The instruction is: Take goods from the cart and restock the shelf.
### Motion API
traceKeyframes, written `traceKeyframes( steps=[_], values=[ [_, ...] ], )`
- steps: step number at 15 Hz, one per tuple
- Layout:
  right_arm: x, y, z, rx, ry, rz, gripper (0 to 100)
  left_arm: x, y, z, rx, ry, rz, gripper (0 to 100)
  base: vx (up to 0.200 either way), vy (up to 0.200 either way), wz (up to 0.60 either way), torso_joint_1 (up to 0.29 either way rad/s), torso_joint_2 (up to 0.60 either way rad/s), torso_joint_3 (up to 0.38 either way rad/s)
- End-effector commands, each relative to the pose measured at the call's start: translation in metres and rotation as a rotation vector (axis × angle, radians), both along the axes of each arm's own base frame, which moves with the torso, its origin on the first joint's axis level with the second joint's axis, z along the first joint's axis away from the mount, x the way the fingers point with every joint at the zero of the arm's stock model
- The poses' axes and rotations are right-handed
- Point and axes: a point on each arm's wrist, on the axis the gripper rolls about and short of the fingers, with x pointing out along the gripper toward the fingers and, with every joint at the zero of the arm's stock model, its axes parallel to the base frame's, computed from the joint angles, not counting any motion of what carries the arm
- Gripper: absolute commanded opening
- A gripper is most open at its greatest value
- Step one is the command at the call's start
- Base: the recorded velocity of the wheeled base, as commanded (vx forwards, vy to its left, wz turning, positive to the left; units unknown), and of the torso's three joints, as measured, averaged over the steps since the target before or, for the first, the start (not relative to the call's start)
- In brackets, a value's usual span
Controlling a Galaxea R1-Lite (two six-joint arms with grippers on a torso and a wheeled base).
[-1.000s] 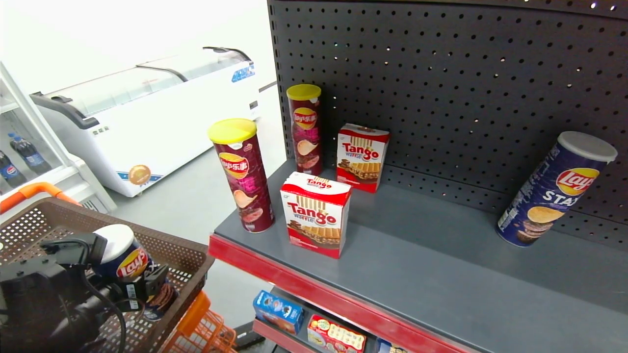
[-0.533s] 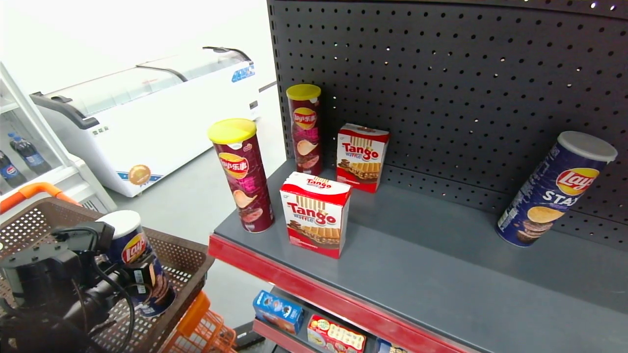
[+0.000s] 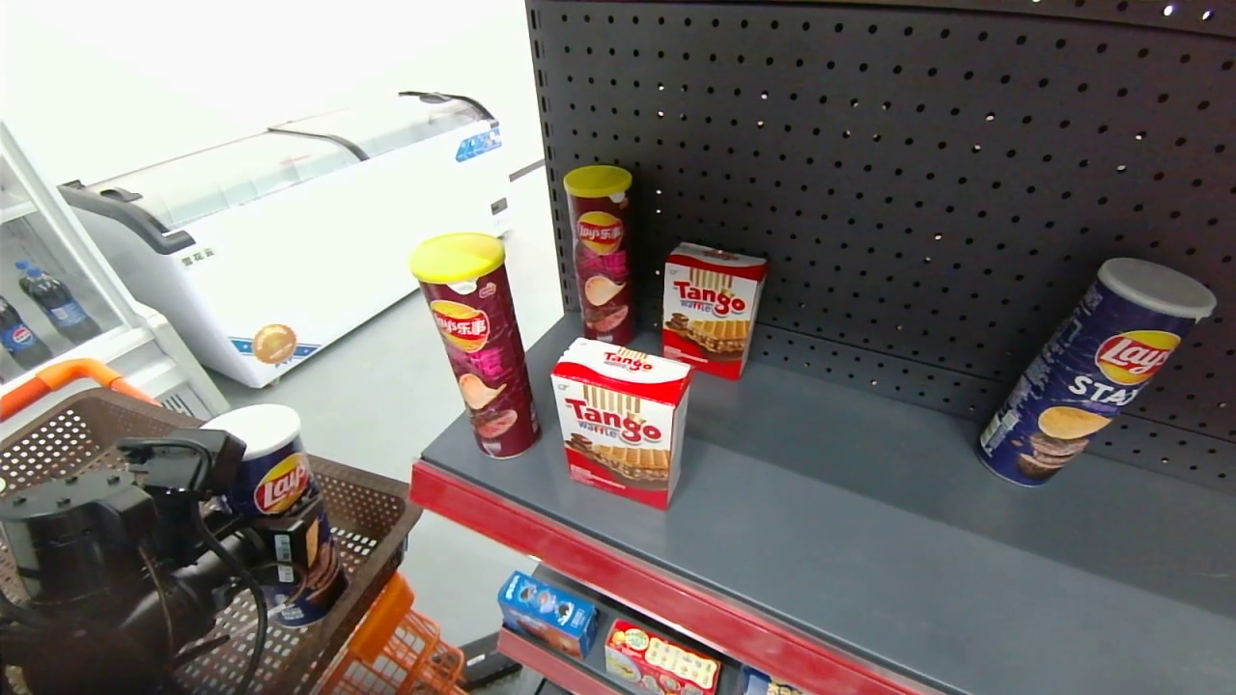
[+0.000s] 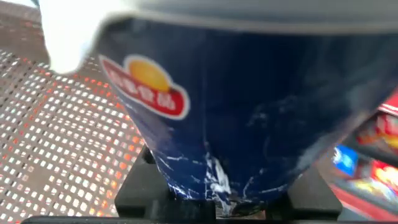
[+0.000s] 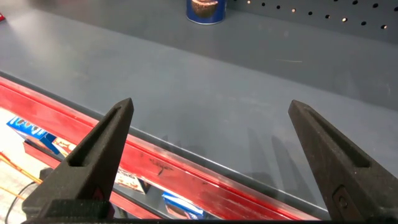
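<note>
Left gripper (image 3: 290, 560) is clenched on the blue chips can (image 3: 275, 483), fingers on the lower half of the tube, white lid up top. Can's pretty much upright, leaning a bit, and sits over the brown cart basket (image 3: 381, 507) near the rim closest to the shelf (image 3: 821, 512). Can't tell from the head view whether its bottom is clear of the mesh. Left wrist view has the can (image 4: 249, 112) right up close w/ basket mesh behind it.

Right gripper (image 5: 211, 106) is wide open, nothing in it, hovering over the shelf's front part by the red edge strip (image 5: 186, 165).

On the shelf: 2 maroon chips cans w/ yellow lids, one near the front corner (image 3: 478, 347), one at the back (image 3: 599, 256). 2 wafer boxes, front (image 3: 623, 420) and back (image 3: 715, 309), each just beside a can. Far right, another blue can (image 3: 1091, 376) is upright, near the pegboard (image 3: 869, 145).

Bkgd: white chest freezer (image 3: 290, 222), plus some small boxes on the lower shelf (image 3: 550, 613).
</note>
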Motion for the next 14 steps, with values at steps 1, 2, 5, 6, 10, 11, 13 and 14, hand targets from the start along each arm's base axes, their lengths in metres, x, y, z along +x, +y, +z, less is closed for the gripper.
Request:
traceKeyframes(
  steps=[1, 2, 5, 6, 10, 11, 13, 14],
  values=[
    [0.0, 0.0, 0.0, 0.0, 0.003, 0.0, 100, -0.017, -0.01, 0.031, 0.003, -0.089, -0.055, 0, 0.0, 0.0, 0.0, 0.0, 0.0, 0.0],
    [0.0, 0.0, 0.0, 0.0, 0.001, 0.0, 100, -0.024, -0.012, 0.038, -0.002, -0.098, -0.085, 0, 0.0, 0.0, 0.0, 0.0, 0.0, 0.0],
    [0.0, 0.0, 0.0, 0.0, 0.001, 0.0, 100, -0.038, -0.02, 0.06, -0.02, -0.191, -0.164, 0, 0.0, 0.0, 0.0, 0.0, 0.0, 0.0],
    [0.0, 0.0, 0.0, 0.0, 0.001, 0.0, 100, -0.041, -0.022, 0.065, -0.02, -0.212, -0.188, 0, 0.0, 0.0, 0.0, 0.0, 0.0, 0.0],
    [0.0, 0.0, 0.0, 0.0, 0.001, 0.0, 100, -0.047, -0.039, 0.081, -0.034, -0.285, -0.29, 0, 0.0, 0.0, 0.0, 0.0, 0.0, 0.0],
    [0.0, 0.0, 0.0, 0.0, 0.001, 0.0, 100, -0.045, -0.041, 0.085, -0.032, -0.29, -0.29, 0, 0.0, 0.0, 0.0, 0.0, 0.0, 0.0],
    [0.0, 0.0, 0.0, 0.0, 0.001, 0.0, 100, -0.045, -0.042, 0.085, -0.018, -0.292, -0.299, 0, 0.0, 0.0, 0.0, 0.0, 0.0, 0.0],
    [0.0, 0.0, 0.0, 0.0, 0.001, 0.0, 100, -0.046, -0.048, 0.085, 0.002, -0.292, -0.335, 0, 0.0, 0.0, 0.0, 0.0, 0.0, 0.0]
  ],
)
